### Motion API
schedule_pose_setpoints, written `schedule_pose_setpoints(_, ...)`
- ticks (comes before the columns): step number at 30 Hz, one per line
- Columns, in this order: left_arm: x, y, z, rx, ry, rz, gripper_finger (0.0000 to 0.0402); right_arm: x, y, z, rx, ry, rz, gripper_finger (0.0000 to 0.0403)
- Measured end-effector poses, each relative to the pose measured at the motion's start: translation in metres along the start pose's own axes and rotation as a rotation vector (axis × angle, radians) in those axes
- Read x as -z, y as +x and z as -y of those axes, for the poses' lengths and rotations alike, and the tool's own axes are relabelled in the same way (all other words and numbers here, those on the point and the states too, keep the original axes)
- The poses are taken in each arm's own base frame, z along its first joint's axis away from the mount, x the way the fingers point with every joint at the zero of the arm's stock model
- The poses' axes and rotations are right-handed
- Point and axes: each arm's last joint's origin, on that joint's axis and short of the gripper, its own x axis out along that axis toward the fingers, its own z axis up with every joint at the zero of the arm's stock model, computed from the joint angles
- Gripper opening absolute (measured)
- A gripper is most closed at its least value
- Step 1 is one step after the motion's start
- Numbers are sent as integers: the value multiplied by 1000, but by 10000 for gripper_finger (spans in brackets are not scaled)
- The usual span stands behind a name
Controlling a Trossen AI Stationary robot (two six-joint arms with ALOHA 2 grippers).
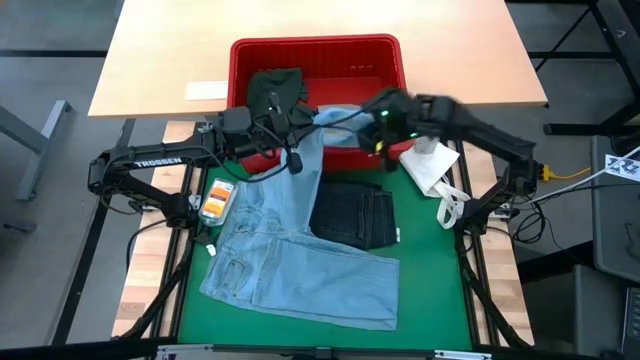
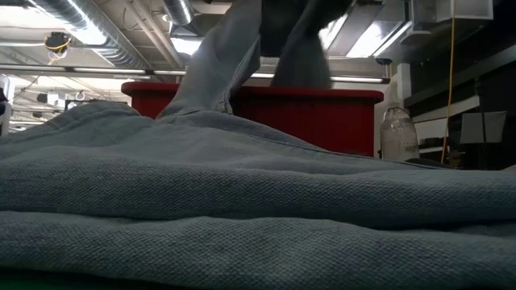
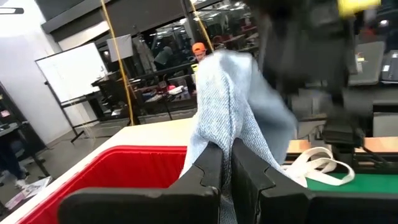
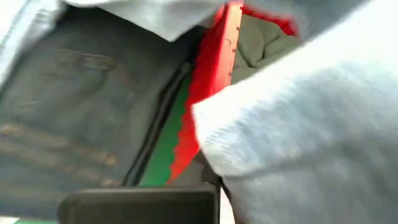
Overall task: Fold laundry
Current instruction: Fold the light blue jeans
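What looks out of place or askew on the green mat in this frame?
A small orange-and-white packet lies on the green mat at the edge of the light blue denim jeans, unlike the laundry around it. The jeans lie crooked, their upper end lifted over the red plastic basket rim by the left gripper.

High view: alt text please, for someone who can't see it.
Both grippers, left gripper and right gripper, hold one end of the light blue jeans up near the red basket. Folded dark jeans lie beside them on the green mat.
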Motion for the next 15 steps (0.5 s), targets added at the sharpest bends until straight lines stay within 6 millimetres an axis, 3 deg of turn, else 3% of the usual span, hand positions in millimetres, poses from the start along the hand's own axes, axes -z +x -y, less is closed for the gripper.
schedule_pose_setpoints(9, -1, -1, 6, 191, -1, 49, 9, -4, -116, -9, -184, 95, 202, 9)
schedule_pose_setpoints(15, -3, -2, 13, 363, -2, 93, 9, -2, -150, -23, -385, 132, 464, 5)
